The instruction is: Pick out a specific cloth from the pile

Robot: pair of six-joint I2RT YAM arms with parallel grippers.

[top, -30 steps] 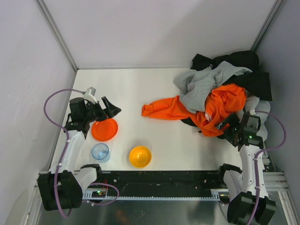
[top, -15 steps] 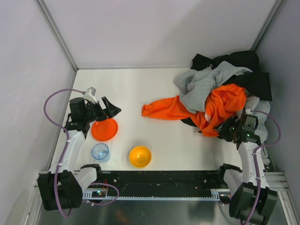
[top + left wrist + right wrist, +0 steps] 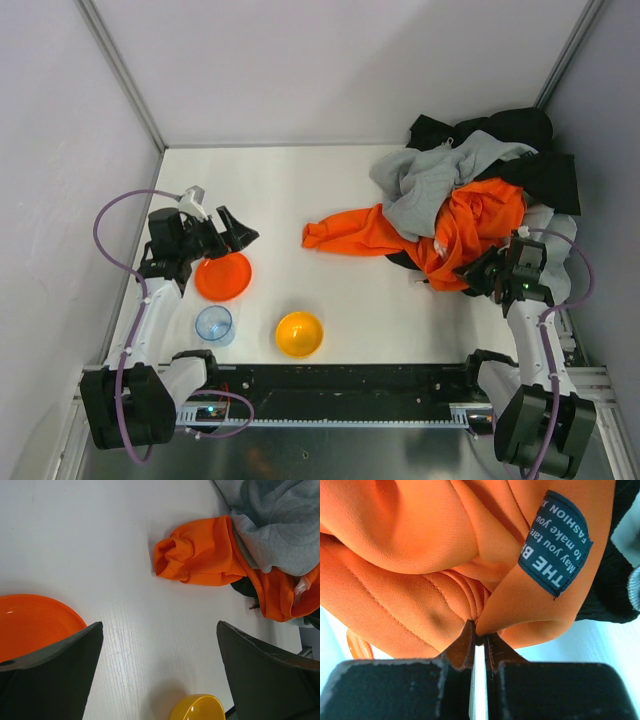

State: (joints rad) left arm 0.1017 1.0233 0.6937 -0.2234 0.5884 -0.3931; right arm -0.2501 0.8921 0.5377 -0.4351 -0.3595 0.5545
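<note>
The pile (image 3: 475,180) of black, grey and orange garments fills the table's far right corner. My right gripper (image 3: 472,276) (image 3: 479,639) is at the pile's near edge, shut on a fold of the bright orange garment (image 3: 470,225) (image 3: 415,555), just below its dark sewn-in label (image 3: 555,542). A strip of black fabric (image 3: 399,260) (image 3: 246,587) peeks out under the orange garment; I cannot tell whether it is the cloth. My left gripper (image 3: 243,233) (image 3: 160,630) is open and holds nothing, hovering over the table beside the orange plate (image 3: 223,276).
A yellow bowl (image 3: 299,333) (image 3: 197,707) and a clear blue bowl (image 3: 214,324) stand near the front edge. The orange sleeve (image 3: 335,232) (image 3: 195,555) stretches left across the table. A grey garment (image 3: 430,180) lies on top of the pile, against the walls.
My right gripper moved forward and left into the pile's edge and shut on the orange fabric. The left arm stayed still.
</note>
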